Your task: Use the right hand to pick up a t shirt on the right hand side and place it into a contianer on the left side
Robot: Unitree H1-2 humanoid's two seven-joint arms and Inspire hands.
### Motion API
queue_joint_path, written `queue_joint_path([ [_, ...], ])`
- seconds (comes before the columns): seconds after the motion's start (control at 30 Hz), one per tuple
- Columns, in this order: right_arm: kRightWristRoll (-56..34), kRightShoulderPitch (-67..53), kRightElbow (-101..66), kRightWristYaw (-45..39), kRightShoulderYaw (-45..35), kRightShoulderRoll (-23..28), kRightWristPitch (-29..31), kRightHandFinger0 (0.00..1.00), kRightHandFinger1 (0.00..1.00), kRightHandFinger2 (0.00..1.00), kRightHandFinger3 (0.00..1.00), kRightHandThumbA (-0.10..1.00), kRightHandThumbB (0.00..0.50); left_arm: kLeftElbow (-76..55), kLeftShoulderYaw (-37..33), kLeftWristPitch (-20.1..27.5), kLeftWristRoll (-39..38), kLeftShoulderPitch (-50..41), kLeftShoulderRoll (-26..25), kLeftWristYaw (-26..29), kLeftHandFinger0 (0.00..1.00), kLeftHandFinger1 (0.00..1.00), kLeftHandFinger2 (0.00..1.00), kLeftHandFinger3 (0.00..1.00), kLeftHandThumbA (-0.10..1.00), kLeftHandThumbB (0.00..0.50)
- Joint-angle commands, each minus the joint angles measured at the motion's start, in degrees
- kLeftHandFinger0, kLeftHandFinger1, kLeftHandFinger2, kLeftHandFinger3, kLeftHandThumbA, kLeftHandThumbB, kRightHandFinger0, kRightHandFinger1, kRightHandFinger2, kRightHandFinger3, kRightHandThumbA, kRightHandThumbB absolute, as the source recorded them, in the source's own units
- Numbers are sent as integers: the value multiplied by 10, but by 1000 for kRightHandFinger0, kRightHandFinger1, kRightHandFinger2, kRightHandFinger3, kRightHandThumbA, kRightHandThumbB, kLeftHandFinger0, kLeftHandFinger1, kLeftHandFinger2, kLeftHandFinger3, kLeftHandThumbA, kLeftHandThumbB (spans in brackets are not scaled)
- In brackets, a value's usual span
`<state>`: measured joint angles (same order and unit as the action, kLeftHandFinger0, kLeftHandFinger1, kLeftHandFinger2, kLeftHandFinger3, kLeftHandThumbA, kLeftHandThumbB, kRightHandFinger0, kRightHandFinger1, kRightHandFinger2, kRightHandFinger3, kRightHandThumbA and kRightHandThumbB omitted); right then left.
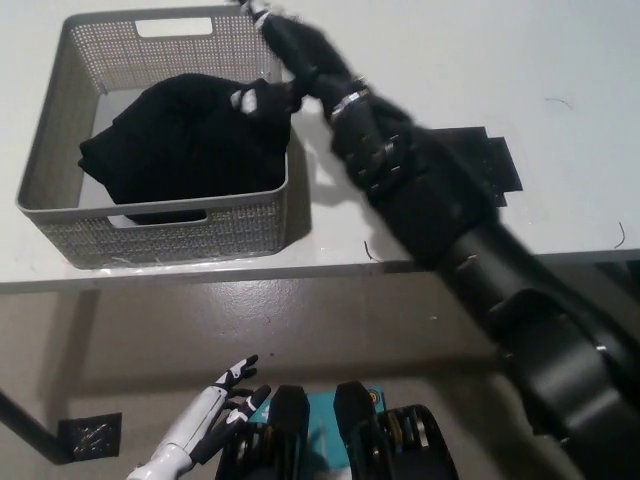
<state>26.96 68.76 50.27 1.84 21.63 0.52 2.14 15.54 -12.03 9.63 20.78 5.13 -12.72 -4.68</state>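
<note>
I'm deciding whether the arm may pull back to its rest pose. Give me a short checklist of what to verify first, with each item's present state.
1. Black t-shirt lies inside the grey perforated basket: ok.
2. No cloth hangs over the basket rim: not ok, some lies over the right rim.
3. Right hand has let go of the t-shirt: ok; the hand is blurred over the basket's right rim, one fingertip close to the cloth.
4. Basket sits fully on the white table: ok.
5. Left hand rests low, below the table edge, fingers apart, out of the way: ok.
</note>
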Motion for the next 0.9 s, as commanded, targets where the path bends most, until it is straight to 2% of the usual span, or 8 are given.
queue_joint_path([
  [0.0,1,15,-85,-62,-1,38,-31,1000,1000,1000,1000,704,500,-20,9,-9,0,5,-10,2,804,841,961,1000,1000,364],
  [0.23,-39,-97,-344,-77,-71,123,-64,1000,1000,1000,1000,655,499,-8,13,8,3,10,-16,13,778,827,941,1000,1000,399],
  [0.37,-29,-199,-489,-51,-107,157,-46,1000,1000,1000,1000,779,364,-6,25,16,-21,12,-29,2,825,854,976,1000,1000,365],
  [0.47,-33,-262,-553,-47,-125,170,-45,1000,1000,1000,1000,945,329,-1,32,18,-28,16,-33,1,801,832,955,1000,1000,369],
  [0.6,-57,-421,-657,-18,-165,174,-13,1000,1000,1000,1000,939,251,3,39,18,-26,19,-41,5,838,854,979,1000,1000,363],
  [0.73,-52,-517,-681,6,-179,169,27,1000,1000,1000,1000,925,252,12,47,21,-21,13,-39,17,827,849,961,1000,1000,387],
  [0.8,-54,-596,-687,25,-192,166,70,1000,1000,1000,1000,847,177,15,50,19,-24,6,-35,15,855,878,987,1000,1000,383],
  [0.87,-52,-646,-686,32,-201,163,85,1000,1000,1000,1000,886,187,19,55,24,-30,1,-31,16,869,884,1000,1000,1000,378],
])
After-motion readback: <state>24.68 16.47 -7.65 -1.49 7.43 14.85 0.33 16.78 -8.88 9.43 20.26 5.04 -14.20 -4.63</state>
